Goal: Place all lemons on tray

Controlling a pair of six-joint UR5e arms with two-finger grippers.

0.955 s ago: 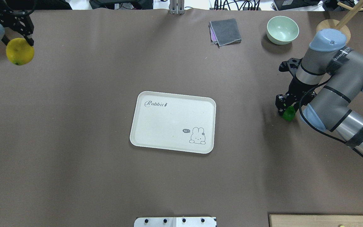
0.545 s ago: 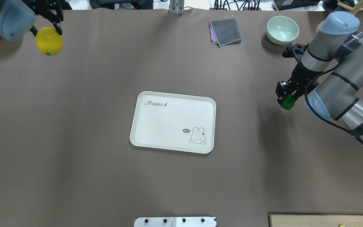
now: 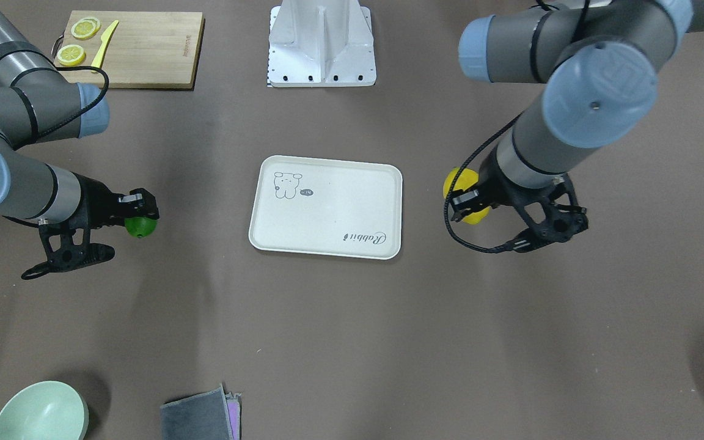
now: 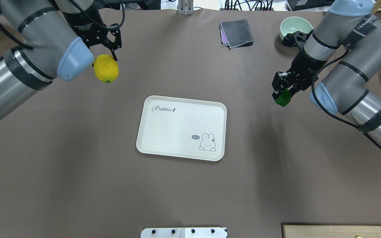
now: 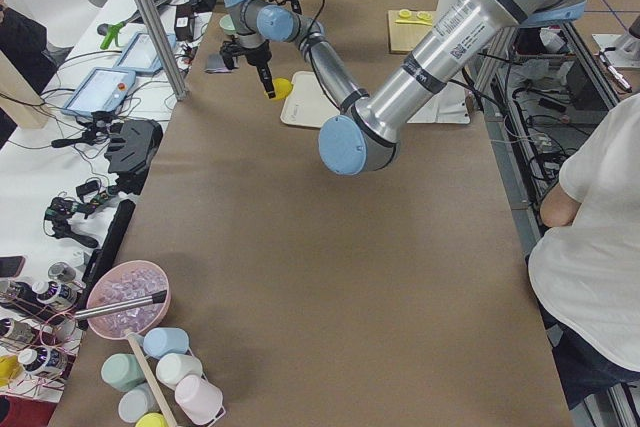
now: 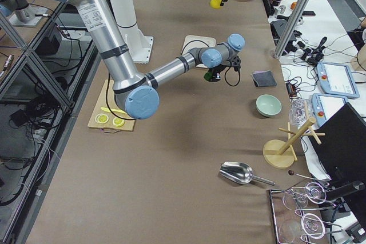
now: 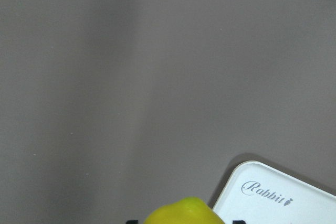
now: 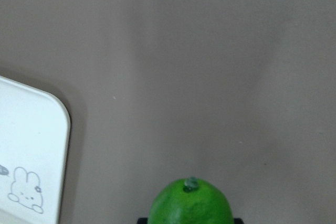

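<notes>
The cream-white tray (image 4: 164, 129) lies empty mid-table, also in the front view (image 3: 327, 214). My left gripper (image 4: 106, 64) is shut on the yellow lemon (image 4: 106, 68) and holds it in the air to the tray's far left; the lemon shows in the front view (image 3: 463, 186) and in the left wrist view (image 7: 182, 212). My right gripper (image 4: 283, 94) is shut on the green lemon (image 4: 283, 98) and holds it in the air off the tray's right side; it shows in the front view (image 3: 141, 227) and in the right wrist view (image 8: 191, 203).
A grey folded cloth (image 4: 236, 33) and a green bowl (image 4: 296, 30) lie at the far side. A wooden cutting board (image 3: 132, 46) with lemon slices (image 3: 72, 54) and a yellow knife sits near the robot's base mount (image 3: 321, 46).
My left gripper has carried the yellow lemon right, toward the tray. My right gripper has carried the green lemon left, toward the tray.
</notes>
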